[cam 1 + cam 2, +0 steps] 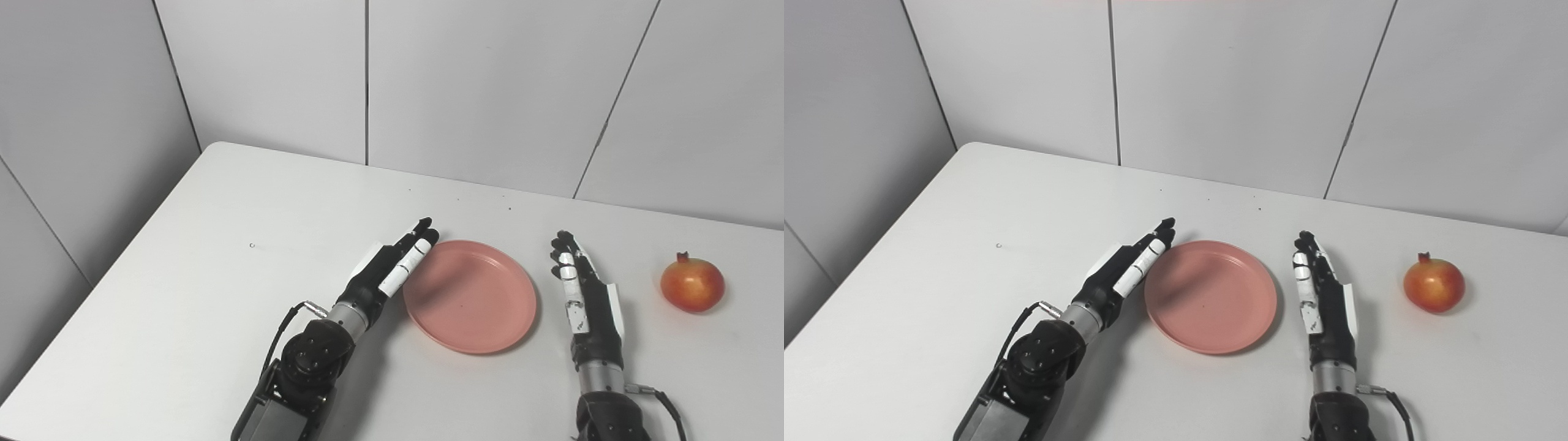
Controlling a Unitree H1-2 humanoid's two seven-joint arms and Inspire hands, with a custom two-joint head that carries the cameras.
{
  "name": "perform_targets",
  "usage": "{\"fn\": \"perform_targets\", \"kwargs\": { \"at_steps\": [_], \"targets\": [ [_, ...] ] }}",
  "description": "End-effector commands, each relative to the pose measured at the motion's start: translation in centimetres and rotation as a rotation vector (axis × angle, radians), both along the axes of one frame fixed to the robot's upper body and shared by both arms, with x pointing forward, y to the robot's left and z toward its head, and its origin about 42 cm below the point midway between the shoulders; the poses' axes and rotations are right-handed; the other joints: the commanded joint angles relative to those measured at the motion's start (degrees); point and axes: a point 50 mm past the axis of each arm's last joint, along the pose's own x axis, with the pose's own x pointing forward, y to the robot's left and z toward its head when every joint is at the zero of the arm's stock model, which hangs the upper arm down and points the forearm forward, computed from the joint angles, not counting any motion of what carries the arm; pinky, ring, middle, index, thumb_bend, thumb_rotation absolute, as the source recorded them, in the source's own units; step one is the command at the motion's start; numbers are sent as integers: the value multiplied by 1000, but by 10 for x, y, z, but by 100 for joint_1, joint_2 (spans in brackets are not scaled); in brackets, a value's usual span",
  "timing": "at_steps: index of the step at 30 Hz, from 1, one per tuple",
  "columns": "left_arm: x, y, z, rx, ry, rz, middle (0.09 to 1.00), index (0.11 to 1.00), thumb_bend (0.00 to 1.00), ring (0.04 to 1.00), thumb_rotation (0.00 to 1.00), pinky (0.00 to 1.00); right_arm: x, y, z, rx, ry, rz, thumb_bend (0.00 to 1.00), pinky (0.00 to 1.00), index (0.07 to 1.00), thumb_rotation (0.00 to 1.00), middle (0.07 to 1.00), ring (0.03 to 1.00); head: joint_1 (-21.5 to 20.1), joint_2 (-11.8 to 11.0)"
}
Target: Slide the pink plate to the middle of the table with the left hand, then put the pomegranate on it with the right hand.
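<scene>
- While both forearms run off the bottom edge, the left hand (392, 266) lies with fingers straight and together, holding nothing, its side against the left rim of the pink plate (470, 297); whether it presses cannot be told.
- The right hand (582, 294) is released too, fingers extended, just right of the plate, apart from it.
- The plate is round, shallow, near the middle of the white table (202, 257).
- The pomegranate (692, 283), red-orange, sits well right, crown up.
</scene>
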Motion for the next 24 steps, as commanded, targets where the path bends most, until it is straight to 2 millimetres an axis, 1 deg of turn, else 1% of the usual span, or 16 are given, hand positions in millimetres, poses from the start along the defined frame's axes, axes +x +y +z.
{"fn": "perform_targets", "kwargs": {
  "at_steps": [1, 7, 11, 16, 24],
  "targets": [
    [0, -5, 16, -12, -83, -24, 994, 981, 668, 983, 1000, 955, -2, 4, 0, 12, -8, -1, 434, 881, 880, 994, 880, 887, 8, -1],
    [-1, -7, 16, -7, -77, -35, 994, 980, 676, 983, 1000, 953, -2, 4, 0, -1, -4, -4, 452, 883, 887, 1000, 883, 889, -7, -5],
    [-2, -8, 17, -14, -70, -37, 992, 980, 683, 983, 1000, 955, -2, 4, 1, -6, -7, -8, 445, 870, 877, 1000, 874, 879, -7, 3],
    [-4, -9, 17, -20, -67, -46, 995, 984, 692, 987, 1000, 964, -2, 4, 1, 4, -9, -2, 429, 880, 885, 1000, 880, 886, -8, 10],
    [-6, -7, 17, -8, -60, -59, 1000, 998, 693, 994, 1000, 970, -2, 5, 0, 11, -6, -4, 445, 878, 882, 995, 873, 883, -15, 10]
  ]
}}
